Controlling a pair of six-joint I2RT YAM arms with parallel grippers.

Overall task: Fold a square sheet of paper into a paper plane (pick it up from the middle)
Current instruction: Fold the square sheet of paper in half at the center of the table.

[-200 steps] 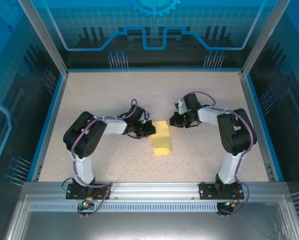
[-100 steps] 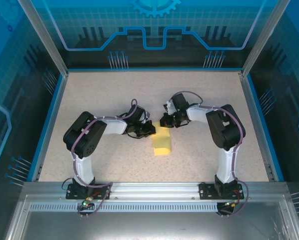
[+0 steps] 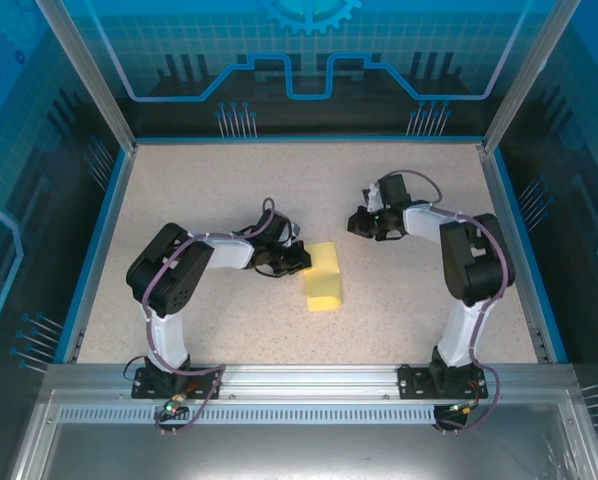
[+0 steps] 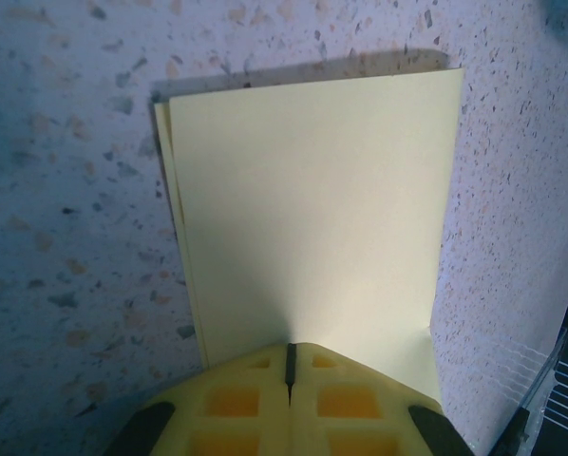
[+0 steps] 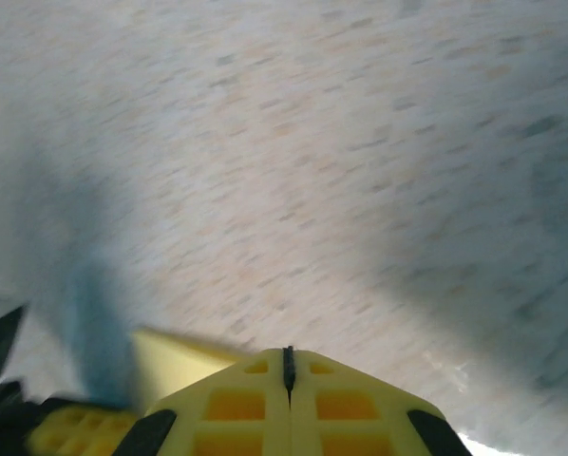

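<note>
Touching folded paper, closed left hand.

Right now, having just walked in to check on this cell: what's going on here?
The yellow paper lies folded in half on the table. The left gripper, shut, has its tips on one edge of the paper, seemingly pressing it flat. The right gripper, also shut, is off to the side, clear of the paper. There is no plane shape yet.
</note>
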